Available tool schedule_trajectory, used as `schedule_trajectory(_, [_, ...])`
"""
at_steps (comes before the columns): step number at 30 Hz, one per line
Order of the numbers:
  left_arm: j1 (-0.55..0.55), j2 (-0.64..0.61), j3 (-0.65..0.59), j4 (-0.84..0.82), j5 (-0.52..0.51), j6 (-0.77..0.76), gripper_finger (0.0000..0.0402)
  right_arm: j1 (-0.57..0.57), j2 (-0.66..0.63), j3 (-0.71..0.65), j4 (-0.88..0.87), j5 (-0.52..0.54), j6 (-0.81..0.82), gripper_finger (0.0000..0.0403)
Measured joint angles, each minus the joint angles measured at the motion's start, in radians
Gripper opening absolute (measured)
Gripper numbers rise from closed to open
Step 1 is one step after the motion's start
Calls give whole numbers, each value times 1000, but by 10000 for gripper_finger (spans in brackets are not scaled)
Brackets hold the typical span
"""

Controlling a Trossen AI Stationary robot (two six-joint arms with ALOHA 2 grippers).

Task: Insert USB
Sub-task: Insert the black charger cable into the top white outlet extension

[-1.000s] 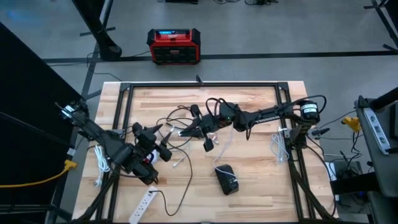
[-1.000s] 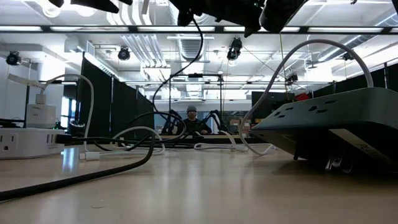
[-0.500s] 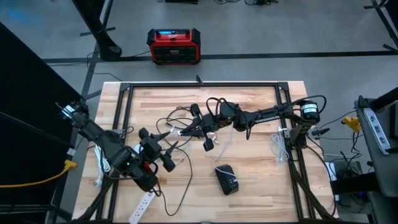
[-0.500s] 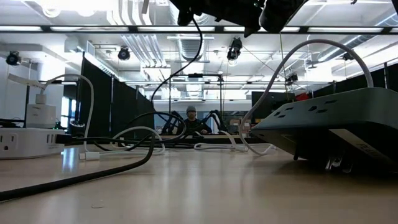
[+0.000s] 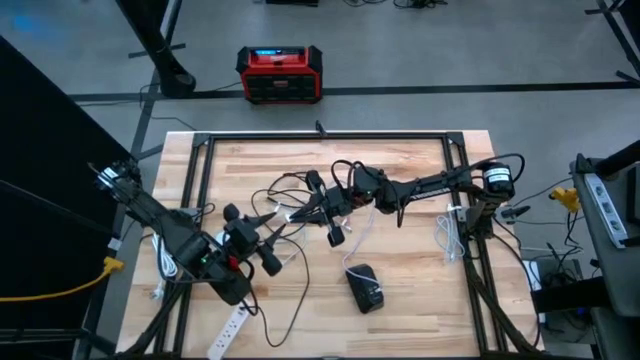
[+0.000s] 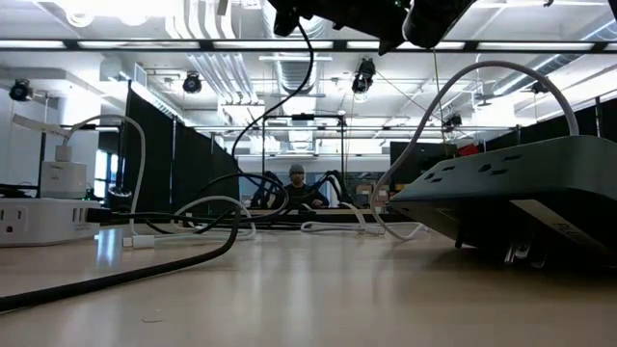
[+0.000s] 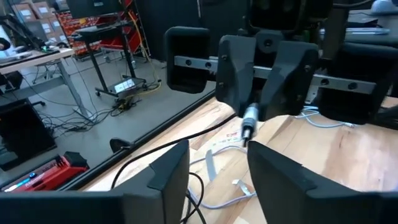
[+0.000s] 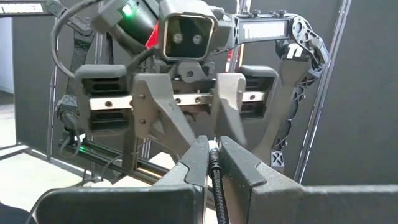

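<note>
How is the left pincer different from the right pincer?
The right pincer is squeezed shut on a thin black cable, while the left pincer has a gap between its fingers and holds nothing. From above, the right pincer is over the middle of the wooden table, while the left pincer is nearer the table's left side. Both are dark, have two fingers, and point at each other.

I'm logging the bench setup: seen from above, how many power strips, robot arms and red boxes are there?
Power strips: 2, the white power strip on the table and the one on the stand at the right
Robot arms: 2, the left arm and the right arm
Red boxes: 1, the red box on the floor
Total: 5
</note>
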Motion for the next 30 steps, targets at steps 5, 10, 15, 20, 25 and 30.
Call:
schedule_trajectory(5, [0, 0, 0, 105, 69, 129, 115, 0, 0, 0, 0, 0, -2, 14])
schedule_trajectory(10, [4, 0, 0, 127, 77, 168, 93, 0, 0, 0, 0, 0, -1, 14])
schedule_trajectory(15, [5, -1, 0, 126, 77, 168, 69, 2, 0, 0, 0, -1, 6, 14])
schedule_trajectory(20, [5, -1, 0, 126, 77, 169, 35, 6, 0, 0, -1, -5, 6, 14])
schedule_trajectory(25, [5, -2, 0, 131, 71, 188, 3, 7, 0, 0, -5, -8, 7, 14])
schedule_trajectory(30, [4, -2, 0, 133, 78, 194, 1, 6, 0, 0, -37, -26, 24, 14])
